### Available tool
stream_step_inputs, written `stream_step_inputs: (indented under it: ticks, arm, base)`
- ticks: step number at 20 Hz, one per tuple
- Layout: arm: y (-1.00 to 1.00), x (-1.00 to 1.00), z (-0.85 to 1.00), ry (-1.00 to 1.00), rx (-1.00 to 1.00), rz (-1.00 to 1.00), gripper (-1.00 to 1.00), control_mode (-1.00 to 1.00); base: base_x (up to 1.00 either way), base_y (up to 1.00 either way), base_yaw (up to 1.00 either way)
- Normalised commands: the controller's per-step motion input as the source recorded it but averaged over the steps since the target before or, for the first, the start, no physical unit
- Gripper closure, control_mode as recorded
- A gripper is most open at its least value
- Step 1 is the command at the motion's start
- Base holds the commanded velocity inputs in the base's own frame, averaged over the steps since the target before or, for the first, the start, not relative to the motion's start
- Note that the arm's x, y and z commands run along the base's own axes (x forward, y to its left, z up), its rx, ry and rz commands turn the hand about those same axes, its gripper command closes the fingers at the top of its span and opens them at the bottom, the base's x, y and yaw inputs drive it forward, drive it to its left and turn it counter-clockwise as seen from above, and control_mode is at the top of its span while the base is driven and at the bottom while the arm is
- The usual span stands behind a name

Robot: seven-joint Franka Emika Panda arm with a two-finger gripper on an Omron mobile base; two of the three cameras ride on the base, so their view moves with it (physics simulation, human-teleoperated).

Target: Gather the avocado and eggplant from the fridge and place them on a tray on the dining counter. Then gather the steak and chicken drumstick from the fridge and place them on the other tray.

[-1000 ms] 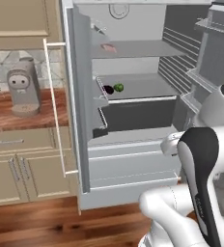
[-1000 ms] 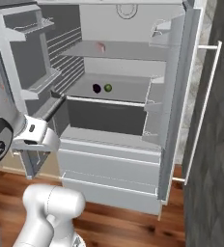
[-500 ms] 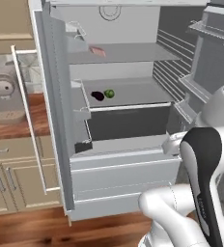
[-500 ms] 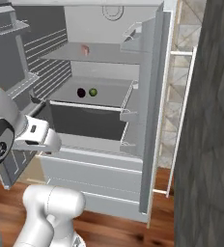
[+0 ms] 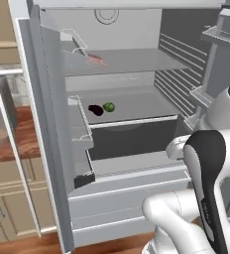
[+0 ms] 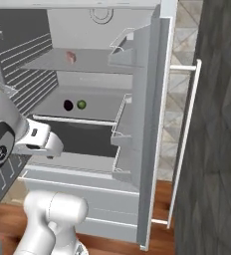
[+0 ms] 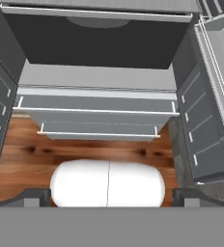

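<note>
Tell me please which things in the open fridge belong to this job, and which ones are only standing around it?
For the job:
- eggplant, middle shelf
- avocado, beside it
- pinkish meat, upper shelf; which kind, I cannot tell
- fridge itself

Not for the job:
- wooden cabinets on the left
- wooden floor

Open fridge [image 7: 99, 77] — wood floor [image 7: 17, 154] below

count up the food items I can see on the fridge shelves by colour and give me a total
Dark purple-black: 1, the eggplant, middle shelf.
Green: 1, the avocado, right beside it.
Pinkish red: 1, a piece of meat on the shelf above; too small to tell steak from drumstick.
Total: 3
</note>
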Motion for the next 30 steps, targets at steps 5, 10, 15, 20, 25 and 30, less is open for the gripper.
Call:
stream_step_inputs:
  ticks: [5,10,15,20,25,30]
  arm:
    - [0.0,0.0,0.0,0.0,0.0,0.0,-1.0,1.0]
    - [0.0,0.0,0.0,0.0,0.0,0.0,-1.0,1.0]
    - [0.0,0.0,0.0,0.0,0.0,0.0,-1.0,1.0]
    - [0.0,0.0,0.0,0.0,0.0,0.0,-1.0,1.0]
    - [0.0,0.0,0.0,0.0,0.0,0.0,-1.0,1.0]
    - [0.0,0.01,0.07,-0.04,-0.01,0.0,-1.0,-1.0]
  base:
    - [0.42,0.2,-0.1]
    - [0.47,0.21,-0.03]
    - [0.63,0.24,-0.01]
    - [0.6,0.32,0.0]
    - [0.4,0.17,0.0]
    - [0.05,0.0,0.0]
